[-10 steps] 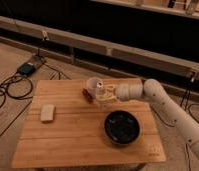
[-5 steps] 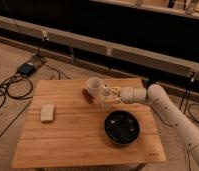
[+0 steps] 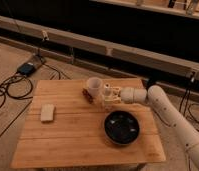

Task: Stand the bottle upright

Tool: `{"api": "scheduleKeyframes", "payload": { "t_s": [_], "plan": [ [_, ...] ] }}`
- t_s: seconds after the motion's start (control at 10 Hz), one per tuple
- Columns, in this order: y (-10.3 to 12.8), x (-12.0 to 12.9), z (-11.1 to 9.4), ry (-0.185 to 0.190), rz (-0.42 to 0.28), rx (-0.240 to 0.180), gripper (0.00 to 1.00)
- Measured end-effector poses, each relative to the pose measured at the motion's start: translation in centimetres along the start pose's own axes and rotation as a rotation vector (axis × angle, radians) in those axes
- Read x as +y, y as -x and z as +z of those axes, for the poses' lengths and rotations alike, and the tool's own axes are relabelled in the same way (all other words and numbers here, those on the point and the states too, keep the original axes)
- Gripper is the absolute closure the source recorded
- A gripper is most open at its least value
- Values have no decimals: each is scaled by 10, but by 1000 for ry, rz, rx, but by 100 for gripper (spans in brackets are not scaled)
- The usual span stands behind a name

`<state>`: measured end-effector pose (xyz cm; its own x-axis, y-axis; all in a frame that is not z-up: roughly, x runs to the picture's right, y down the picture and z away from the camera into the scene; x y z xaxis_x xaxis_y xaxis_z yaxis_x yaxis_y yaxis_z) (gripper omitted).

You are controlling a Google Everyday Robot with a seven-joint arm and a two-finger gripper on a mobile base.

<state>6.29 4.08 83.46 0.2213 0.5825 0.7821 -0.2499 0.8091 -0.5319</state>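
My gripper (image 3: 108,98) reaches in from the right, low over the wooden table (image 3: 68,135), just right of the white cup (image 3: 93,86). A small pale shape that looks like the bottle (image 3: 106,91) is at the gripper's tip, close beside the cup. It blends with the gripper, so I cannot tell whether it is held or how it stands. A small reddish-brown thing (image 3: 86,95) lies at the cup's left foot.
A black bowl (image 3: 121,127) sits on the table in front of the gripper, toward the near right. A beige rectangular block (image 3: 47,112) lies at the left. Cables and a blue box (image 3: 28,67) lie on the floor at the left.
The gripper has drawn slightly to the right, a little away from the cup. The cup, bowl and block have not moved.
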Motion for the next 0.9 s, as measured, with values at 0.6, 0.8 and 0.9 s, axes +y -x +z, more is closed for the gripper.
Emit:
{"api": "scheduleKeyframes", "payload": {
  "t_s": [0.6,0.8,0.9],
  "plan": [
    [-16,-4,-1,-42,-3,-13,72],
    [-19,-3,0,-48,-5,-13,52],
    [-19,-2,1,-51,-5,-14,40]
  ]
}}
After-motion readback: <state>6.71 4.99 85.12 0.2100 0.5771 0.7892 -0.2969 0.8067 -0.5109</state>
